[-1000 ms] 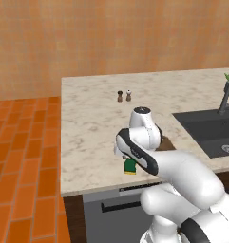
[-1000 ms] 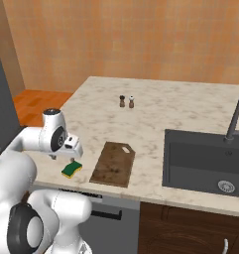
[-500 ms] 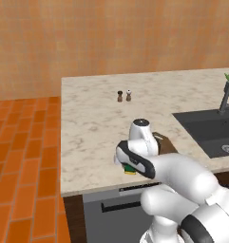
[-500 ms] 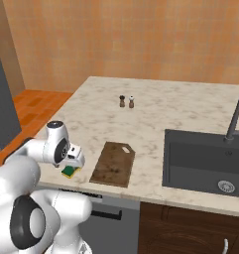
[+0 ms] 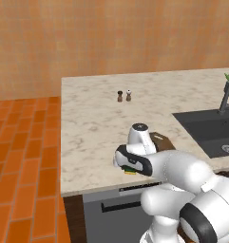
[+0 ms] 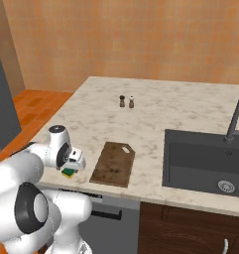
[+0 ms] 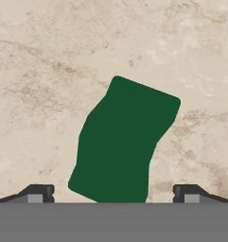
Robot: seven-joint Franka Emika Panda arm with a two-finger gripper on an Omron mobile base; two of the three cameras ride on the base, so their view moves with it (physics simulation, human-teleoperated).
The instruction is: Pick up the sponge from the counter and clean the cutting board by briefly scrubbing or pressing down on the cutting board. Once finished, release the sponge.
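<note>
1. Marble-patterned beige desk [image 6: 155, 119] with grey veining, set against an orange wall; orange brick floor [image 5: 21, 156] to its left, dark sink basin [image 6: 205, 158] with a faucet [image 6: 235, 119] to the right.
2. White arm bends low over the desk's front edge, gripper [image 7: 113, 191] pointing down, jaws wide apart, holding nothing.
3. Sponge [image 7: 122, 142], green top and yellow base, lies on the desk between the fingertips [image 7: 37, 193], just left of the cutting board [image 6: 113, 163], a dark mottled wooden rectangle.
4. Two small shakers [image 6: 126, 101] stand farther back.
</note>
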